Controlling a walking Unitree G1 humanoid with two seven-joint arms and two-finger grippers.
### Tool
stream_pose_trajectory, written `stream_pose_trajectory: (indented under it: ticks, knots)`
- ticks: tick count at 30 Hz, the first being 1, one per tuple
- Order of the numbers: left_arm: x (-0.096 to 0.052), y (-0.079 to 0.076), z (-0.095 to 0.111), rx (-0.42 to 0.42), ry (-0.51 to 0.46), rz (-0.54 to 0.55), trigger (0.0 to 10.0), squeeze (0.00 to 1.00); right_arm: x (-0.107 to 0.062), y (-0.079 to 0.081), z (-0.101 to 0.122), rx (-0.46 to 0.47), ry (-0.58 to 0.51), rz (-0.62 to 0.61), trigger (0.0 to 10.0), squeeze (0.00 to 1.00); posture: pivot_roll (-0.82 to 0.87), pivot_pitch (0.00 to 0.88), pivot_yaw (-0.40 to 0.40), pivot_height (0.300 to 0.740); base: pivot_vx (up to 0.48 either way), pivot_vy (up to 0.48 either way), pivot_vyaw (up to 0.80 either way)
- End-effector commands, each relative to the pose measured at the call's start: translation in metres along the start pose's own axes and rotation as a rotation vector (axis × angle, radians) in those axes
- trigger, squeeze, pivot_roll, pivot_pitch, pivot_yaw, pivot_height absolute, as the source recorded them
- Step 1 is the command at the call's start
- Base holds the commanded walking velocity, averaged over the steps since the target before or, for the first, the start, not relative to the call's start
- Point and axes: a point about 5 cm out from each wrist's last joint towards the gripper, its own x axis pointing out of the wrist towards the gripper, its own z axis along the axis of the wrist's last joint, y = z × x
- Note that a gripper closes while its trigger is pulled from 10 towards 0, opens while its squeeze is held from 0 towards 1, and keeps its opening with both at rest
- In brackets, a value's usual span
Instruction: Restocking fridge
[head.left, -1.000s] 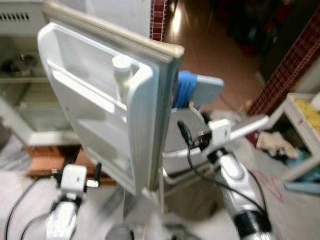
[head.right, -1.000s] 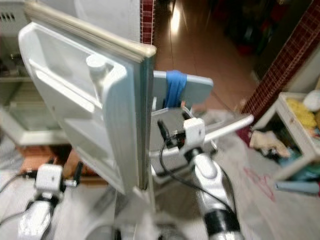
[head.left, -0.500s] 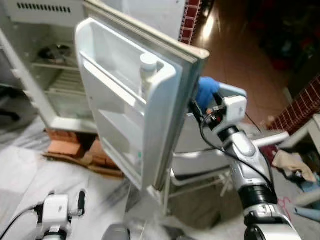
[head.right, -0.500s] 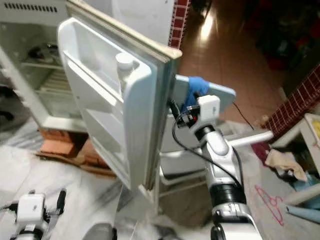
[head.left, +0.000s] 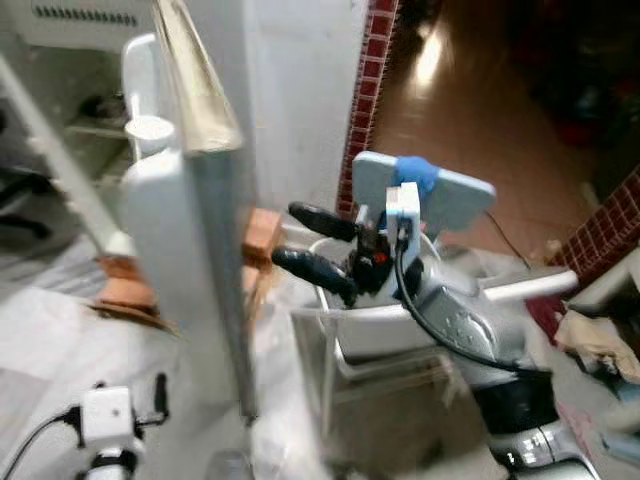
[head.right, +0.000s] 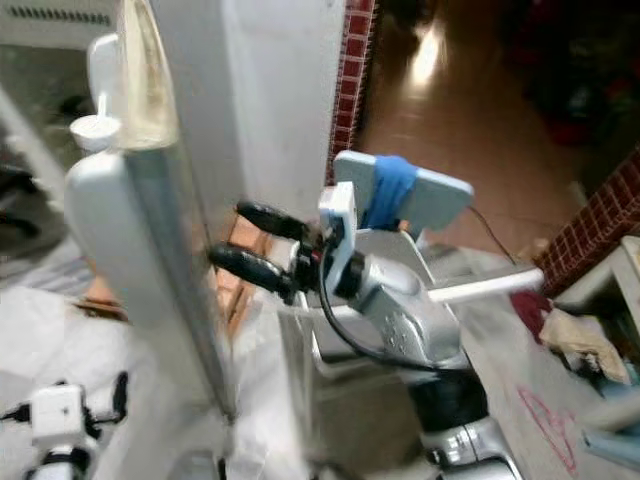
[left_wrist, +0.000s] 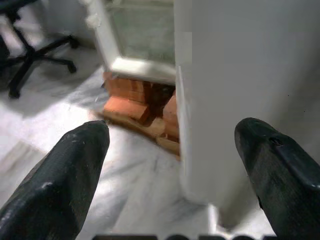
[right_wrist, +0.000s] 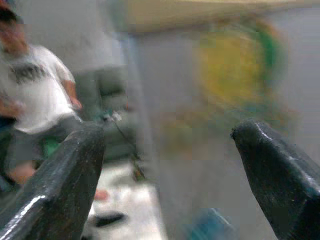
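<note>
Ahead of the right gripper (head.left: 310, 245), in the left eye view, the fridge door (head.left: 185, 250) stands edge-on, its outer face just beyond the spread black fingertips, which hold nothing. A white bottle (head.left: 148, 135) sits in the door's shelf on the far side. The door looks stiff, broad and smooth, hinged, so it should swing lightly; I judge a flat push on the outer face near the free edge the best place to bear on it. Behind the gripper a white chair (head.left: 420, 190) carries a blue cloth (head.left: 415, 172).

From the right eye view, the lower finger (head.right: 245, 268) is close to or touching the door's face; I cannot tell which.

Beyond the left gripper (left_wrist: 170, 165), in the left wrist view, its fingers gape, empty, low above a pale marbled floor (left_wrist: 60, 145). Past them stand the door's lower edge, bricks (left_wrist: 135, 100) under the fridge cabinet (left_wrist: 140, 45), and an office chair base (left_wrist: 35, 60).

Between the right wrist view's open fingers, everything is blurred: the pale door with a yellow-green patch, and a person (right_wrist: 35, 90) in a white shirt.
</note>
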Motion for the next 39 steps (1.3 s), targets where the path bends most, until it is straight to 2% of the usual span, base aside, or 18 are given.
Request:
stream_pose_trajectory:
  ticks: [1,2,4,5,8,10,12,15,16,17,18,21,26,29,36,39]
  knots:
    - [-0.004,0.012,-0.008,-0.009,0.034,0.058,10.0,0.0,-0.006,-0.013,-0.012,0.017,0.051,-0.104,10.0,0.0,0.27,0.0,-0.125,0.74,0.0,0.0,0.0]
    - [-0.004,0.012,-0.008,-0.009,0.034,0.058,10.0,0.0,-0.006,-0.013,-0.012,0.017,0.051,-0.104,10.0,0.0,0.27,0.0,-0.125,0.74,0.0,0.0,0.0]
    - [-0.002,0.014,-0.008,-0.012,0.035,0.069,10.0,0.0,-0.012,-0.023,-0.018,-0.005,0.102,-0.216,10.0,0.0,0.28,0.0,-0.125,0.74,0.0,0.0,0.0]
    - [-0.002,0.014,-0.008,-0.012,0.035,0.069,10.0,0.0,-0.012,-0.023,-0.018,-0.005,0.102,-0.216,10.0,0.0,0.28,0.0,-0.125,0.74,0.0,0.0,0.0]
    - [0.007,0.018,0.0,0.062,0.0,0.074,10.0,0.0,-0.018,-0.036,-0.021,-0.046,0.101,-0.369,10.0,0.0,0.27,0.0,-0.124,0.74,0.0,0.0,0.0]
    - [0.022,0.02,0.014,0.115,-0.044,0.056,10.0,0.0,-0.024,-0.046,-0.019,-0.137,0.07,-0.53,10.0,0.0,0.26,0.0,-0.119,0.74,0.0,0.0,0.0]
    - [0.03,0.02,0.022,0.116,-0.064,0.047,10.0,0.0,-0.028,-0.049,-0.019,-0.137,0.046,-0.593,10.0,0.0,0.25,0.0,-0.115,0.74,0.0,0.0,0.0]
    - [0.03,0.021,0.037,0.12,-0.135,0.009,10.0,0.0,-0.038,-0.052,-0.019,-0.179,0.019,-0.718,10.0,0.0,0.24,0.0,-0.107,0.74,0.0,0.0,0.0]
    - [0.036,0.017,0.05,0.13,-0.182,-0.02,10.0,0.0,-0.045,-0.052,-0.021,-0.198,0.01,-0.786,10.0,0.0,0.23,0.0,-0.103,0.74,0.0,0.27,0.0]
    - [0.036,0.017,0.05,0.13,-0.182,-0.02,10.0,0.0,-0.045,-0.052,-0.021,-0.198,0.01,-0.786,10.0,0.0,0.23,0.0,-0.103,0.74,0.0,0.27,0.0]
    - [0.042,0.009,0.067,0.13,-0.234,-0.051,10.0,0.0,-0.053,-0.049,-0.024,-0.212,-0.005,-0.841,10.0,0.0,0.21,0.002,-0.092,0.74,0.0,0.48,0.0]
    - [0.05,-0.001,0.084,0.112,-0.277,-0.084,10.0,0.0,-0.061,-0.043,-0.027,-0.234,-0.033,-0.902,10.0,0.0,0.19,0.012,-0.086,0.74,0.0,0.48,0.0]
    - [0.057,-0.016,0.088,0.095,-0.274,-0.125,10.0,0.0,-0.074,-0.039,-0.038,-0.224,-0.024,-1.002,10.0,0.0,0.15,0.004,-0.081,0.74,0.0,0.48,0.0]
    - [0.062,-0.024,0.096,0.064,-0.288,-0.158,10.0,0.0,-0.082,-0.037,-0.045,-0.235,-0.009,-1.066,10.0,0.0,0.13,0.0,-0.052,0.74,0.0,0.48,0.0]
    - [0.067,-0.031,0.104,0.046,-0.302,-0.179,10.0,0.0,-0.087,-0.044,-0.047,-0.219,-0.016,-1.168,10.0,0.0,0.13,0.0,-0.046,0.74,0.0,0.48,0.0]
    - [0.068,-0.037,0.107,0.044,-0.311,-0.199,10.0,0.0,-0.087,-0.046,-0.047,-0.248,0.008,-1.189,10.0,0.0,0.13,0.0,-0.049,0.74,0.0,0.48,0.0]
